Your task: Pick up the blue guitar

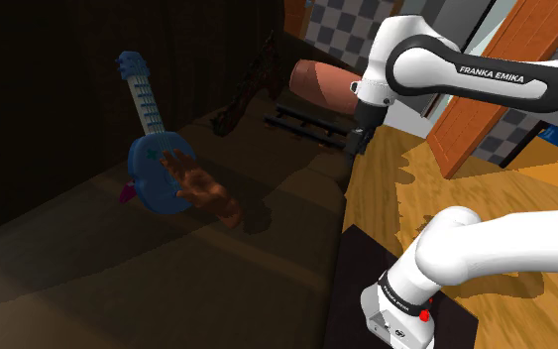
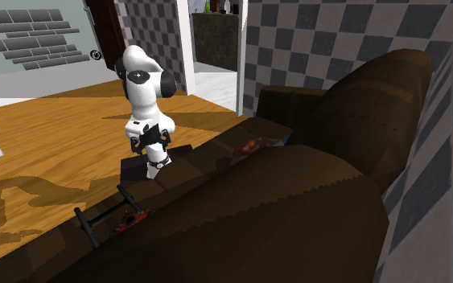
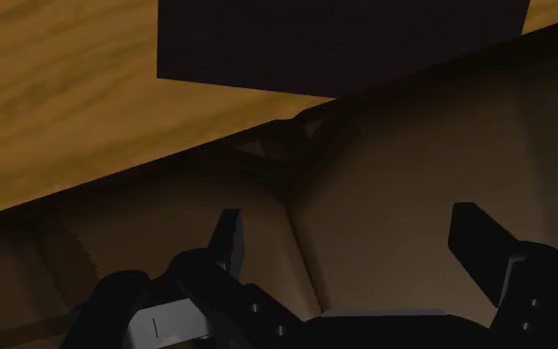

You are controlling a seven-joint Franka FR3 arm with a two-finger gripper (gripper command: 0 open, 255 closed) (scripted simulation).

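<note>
The arm arches forward with its gripper (image 1: 356, 142) pointing down over the brown sofa's (image 1: 88, 268) edge, its fingers spread and empty, well apart from the blue guitar (image 1: 150, 164) at the shoulder view's left.

White arm (image 1: 420, 40), dark joints, "FRANKA EMIKA" lettering; black claw (image 3: 352, 228)

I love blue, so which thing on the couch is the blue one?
The guitar, on the shoulder view's left. It alone is blue; the lump right by it is brown and the rack is black.

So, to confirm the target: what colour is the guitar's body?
Blue; the guitar shows best in the shoulder view.
</note>
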